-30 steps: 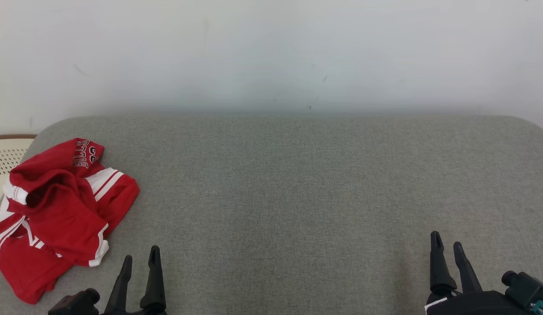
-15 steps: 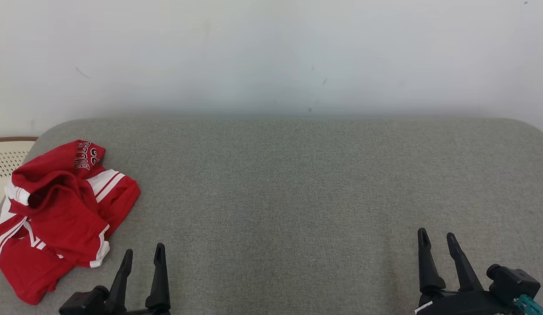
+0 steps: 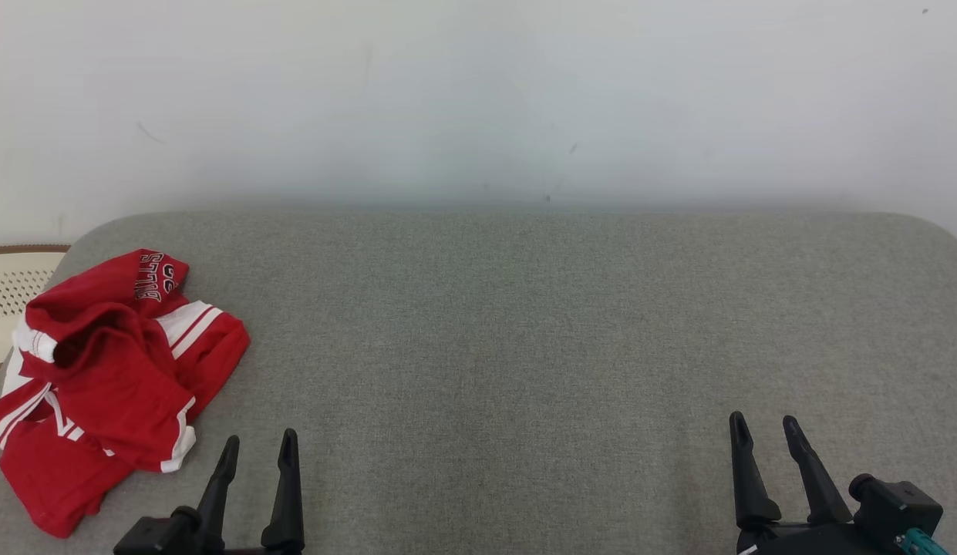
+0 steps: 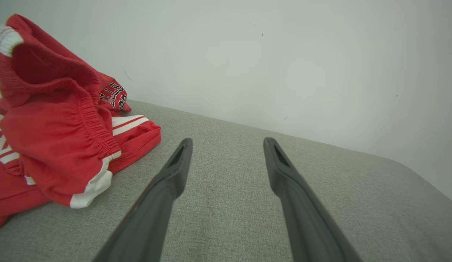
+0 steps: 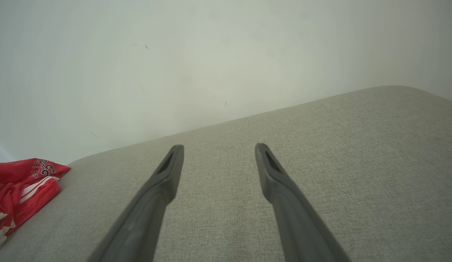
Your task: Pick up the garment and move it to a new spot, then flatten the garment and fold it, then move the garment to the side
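Pickup pending: crumpled red-and-white fabric shorts [image 3: 108,378] untouched. Left gripper [image 3: 260,437] just beside them, right gripper [image 3: 763,418] well apart, both spread, empty. Next: left reaches over, pinches a fold.

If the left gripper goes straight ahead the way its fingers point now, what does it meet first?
Likely the white wall, depth unclear: the left gripper points over the grey cushion, and the red garment lies off to its left.
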You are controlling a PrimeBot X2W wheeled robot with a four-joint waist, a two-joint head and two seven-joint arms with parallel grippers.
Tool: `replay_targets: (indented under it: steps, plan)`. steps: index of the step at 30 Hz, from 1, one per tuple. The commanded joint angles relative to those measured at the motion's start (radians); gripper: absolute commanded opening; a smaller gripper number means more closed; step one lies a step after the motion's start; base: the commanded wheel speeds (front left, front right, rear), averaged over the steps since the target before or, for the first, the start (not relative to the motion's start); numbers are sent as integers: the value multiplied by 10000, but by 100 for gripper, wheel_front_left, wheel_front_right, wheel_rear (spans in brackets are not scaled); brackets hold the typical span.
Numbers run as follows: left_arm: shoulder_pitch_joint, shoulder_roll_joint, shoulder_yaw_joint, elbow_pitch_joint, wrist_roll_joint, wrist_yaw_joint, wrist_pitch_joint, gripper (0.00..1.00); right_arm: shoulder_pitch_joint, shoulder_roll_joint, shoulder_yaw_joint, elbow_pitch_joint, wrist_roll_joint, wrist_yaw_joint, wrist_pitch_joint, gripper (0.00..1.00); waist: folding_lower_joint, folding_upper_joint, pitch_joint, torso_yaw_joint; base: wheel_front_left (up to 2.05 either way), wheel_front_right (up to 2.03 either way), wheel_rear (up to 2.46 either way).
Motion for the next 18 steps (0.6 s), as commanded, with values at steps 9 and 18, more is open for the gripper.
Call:
replay_targets:
  steps: [9, 18]
  plan:
    - [54, -39, 53, 193, 823, -151, -257, 100, 99, -240, 219, 0, -503, 9, -248, 100, 0, 0, -57, 8, 0, 0, 0]
    - [152, -123, 160, 50, 1208, -230, -424, 100, 193, -281, 340, -49, -553, 10, -426, 100, 0, 0, -106, 26, 0, 0, 0]
